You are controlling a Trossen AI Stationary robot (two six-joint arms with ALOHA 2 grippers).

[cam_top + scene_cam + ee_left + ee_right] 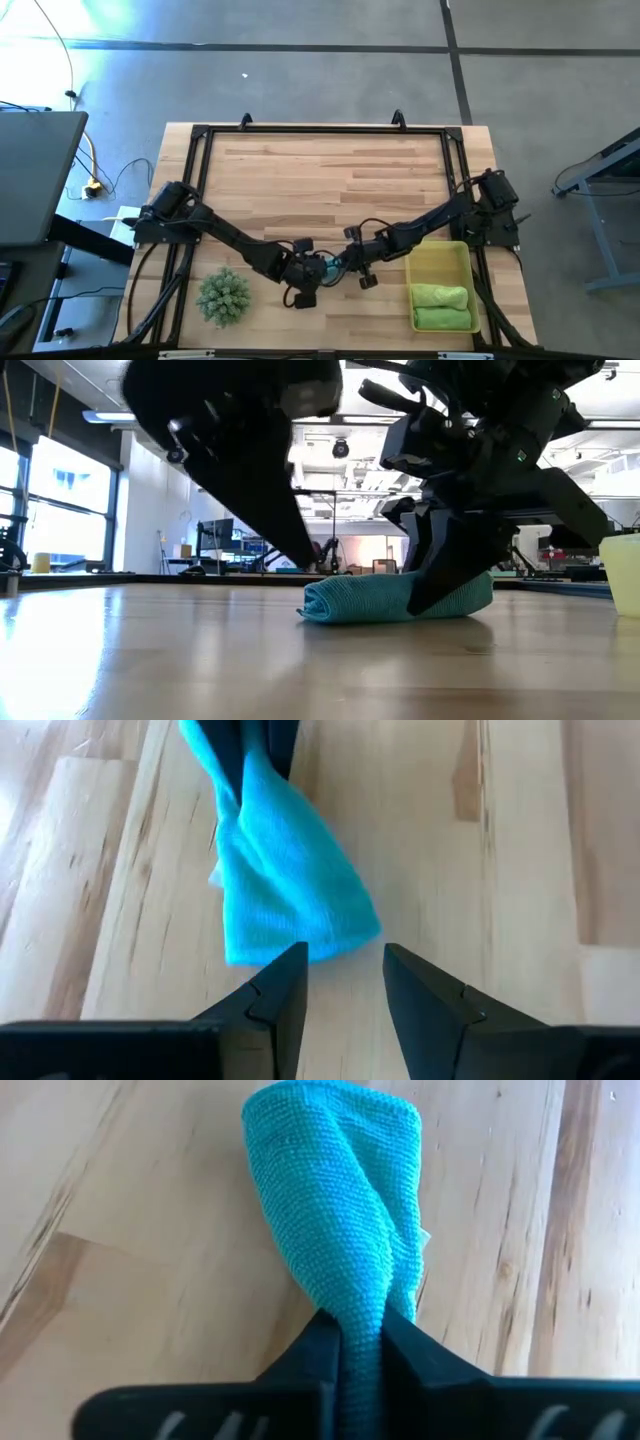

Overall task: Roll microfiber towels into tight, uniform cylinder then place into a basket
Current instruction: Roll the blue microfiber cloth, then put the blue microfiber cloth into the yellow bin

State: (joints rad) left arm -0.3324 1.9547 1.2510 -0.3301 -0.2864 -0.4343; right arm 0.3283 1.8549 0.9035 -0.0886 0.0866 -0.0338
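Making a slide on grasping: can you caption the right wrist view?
Right claw shut on one end of the rolled teal towel lying on the wooden table.

In the high view we cannot make out the teal towel (pixel 331 266): it is a small patch between the two arms, its shape too small to read. In the low view the right gripper (pixel 445 585) covers part of the towel's far end, and both arms are cut off by the top edge. The basket (pixel 622 575) is cropped by the right edge there. In the right wrist view we lose the towel's near end between the dark fingers (pixel 318 1350).
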